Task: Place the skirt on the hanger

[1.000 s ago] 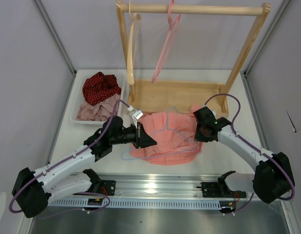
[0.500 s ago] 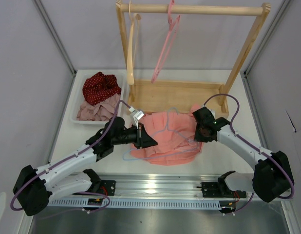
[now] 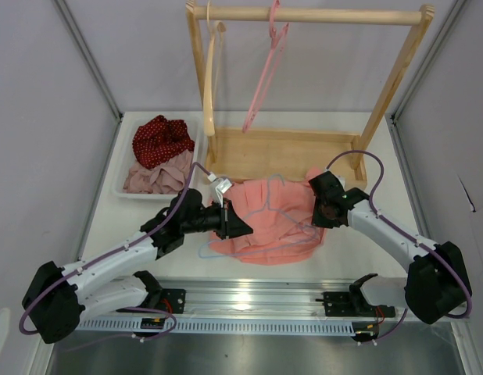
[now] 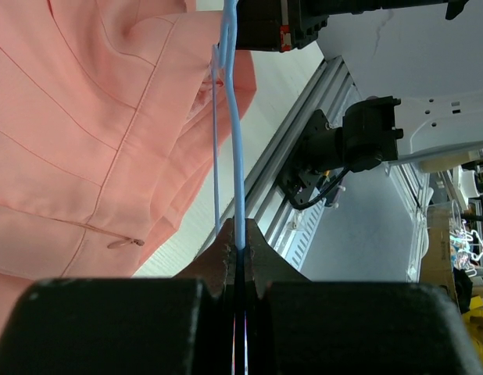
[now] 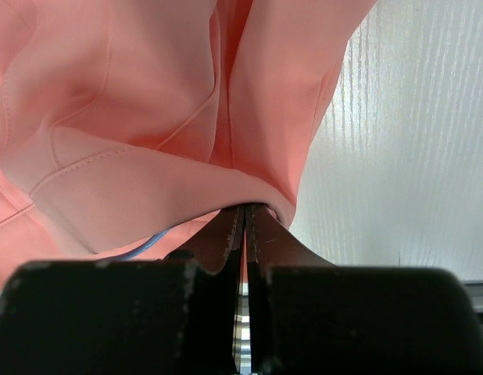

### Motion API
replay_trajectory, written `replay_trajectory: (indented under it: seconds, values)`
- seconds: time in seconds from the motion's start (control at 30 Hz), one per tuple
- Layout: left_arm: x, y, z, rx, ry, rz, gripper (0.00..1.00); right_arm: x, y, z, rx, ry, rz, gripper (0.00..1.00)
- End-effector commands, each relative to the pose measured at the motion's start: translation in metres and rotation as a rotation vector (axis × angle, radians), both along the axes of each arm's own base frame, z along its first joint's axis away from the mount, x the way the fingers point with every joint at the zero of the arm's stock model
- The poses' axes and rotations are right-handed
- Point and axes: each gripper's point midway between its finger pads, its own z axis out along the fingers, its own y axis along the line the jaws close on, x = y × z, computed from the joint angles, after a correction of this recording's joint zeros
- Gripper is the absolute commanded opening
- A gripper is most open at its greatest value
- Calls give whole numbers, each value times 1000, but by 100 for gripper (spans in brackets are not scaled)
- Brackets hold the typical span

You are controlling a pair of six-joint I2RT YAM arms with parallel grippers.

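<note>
Two holds: hanger (image 4: 235, 156) clenched in left fingers (image 4: 261, 262); skirt (image 3: 274, 223) pinched by right fingers (image 5: 214, 238).
Hanger axis: across skirt, toward right edge.

matt cloth skirt (image 3: 269, 219); smooth thin hanger (image 4: 235, 141); wooden rack (image 3: 304, 16)

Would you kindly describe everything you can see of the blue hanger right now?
The hanger is a thin pale blue frame, seemingly plastic, slim and triangular. It lies against the salmon-pink skirt on the table, a curved end, probably the hook, pointing toward the wooden rack. The left end effector is shut on one bar at the skirt's edge. Folds hide part of it.
</note>
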Motion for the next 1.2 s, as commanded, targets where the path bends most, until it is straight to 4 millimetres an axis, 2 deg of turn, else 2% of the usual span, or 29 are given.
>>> replay_trajectory:
  seconds: [0.0, 0.1, 0.3, 0.47, 1.17]
  values:
    - [0, -5, 18, -57, -39, -12, 0, 5, 2, 5, -5, -19, -9, 0]
    - [-2, -3, 22, -49, -48, -21, 0, 6, 1, 5, -6, -19, -13, 0]
    - [-5, 1, 19, -30, -46, -17, 0, 7, 2, 4, -10, -19, -10, 0]
    - [-6, 0, 27, -51, -52, -24, 0, 7, 3, 3, -7, -17, -10, 0]
    - [-6, -9, 30, -88, -21, -47, 0, 8, 3, 2, -10, -17, -8, 0]
